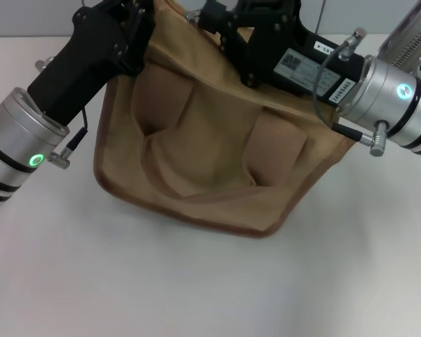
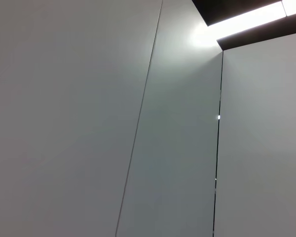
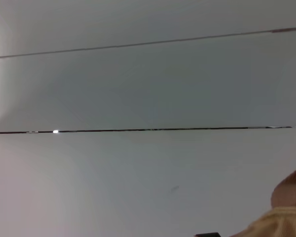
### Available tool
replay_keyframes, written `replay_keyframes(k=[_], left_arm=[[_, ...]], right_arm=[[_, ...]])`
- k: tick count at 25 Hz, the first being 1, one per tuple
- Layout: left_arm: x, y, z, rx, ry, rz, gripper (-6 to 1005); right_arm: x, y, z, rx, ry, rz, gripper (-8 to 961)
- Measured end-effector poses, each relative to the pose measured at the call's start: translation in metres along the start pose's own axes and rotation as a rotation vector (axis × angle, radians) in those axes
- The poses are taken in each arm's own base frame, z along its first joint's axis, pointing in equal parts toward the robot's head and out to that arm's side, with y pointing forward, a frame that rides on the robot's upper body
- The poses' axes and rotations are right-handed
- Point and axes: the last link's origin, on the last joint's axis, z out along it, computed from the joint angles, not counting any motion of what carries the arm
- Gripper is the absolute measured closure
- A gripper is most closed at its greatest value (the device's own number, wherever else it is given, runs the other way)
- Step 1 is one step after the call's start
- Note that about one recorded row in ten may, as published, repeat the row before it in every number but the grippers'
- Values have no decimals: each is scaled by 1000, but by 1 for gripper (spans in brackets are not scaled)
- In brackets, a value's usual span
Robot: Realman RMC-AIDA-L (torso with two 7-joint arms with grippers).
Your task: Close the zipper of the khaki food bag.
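The khaki food bag [image 1: 210, 154] hangs above the white table with its broad side and one brown strap handle [image 1: 277, 151] facing me. Its top edge is at the far side. My left gripper [image 1: 137, 31] is at the bag's far left top corner. My right gripper [image 1: 228, 31] is at the top edge near the middle. A small silver bit [image 1: 191, 13] shows between them and may be the zipper pull. The zipper track is hidden behind the bag's top edge. A strip of khaki cloth [image 3: 286, 217] shows in the right wrist view.
The white table [image 1: 196, 281] spreads in front of and beside the bag. The left wrist view shows only grey wall panels [image 2: 89, 123] and a ceiling light [image 2: 246, 15]. The right wrist view shows mostly wall panels [image 3: 138, 89].
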Motion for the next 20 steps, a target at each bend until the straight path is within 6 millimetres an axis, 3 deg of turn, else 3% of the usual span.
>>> replay_keyframes(k=[13, 20], left_arm=[[2, -7, -20, 93, 18, 7, 948], [6, -14, -38, 171, 29, 25, 947]], right_arm=[[2, -7, -29, 7, -64, -6, 930], [-2, -6, -70, -27, -189, -11, 919]])
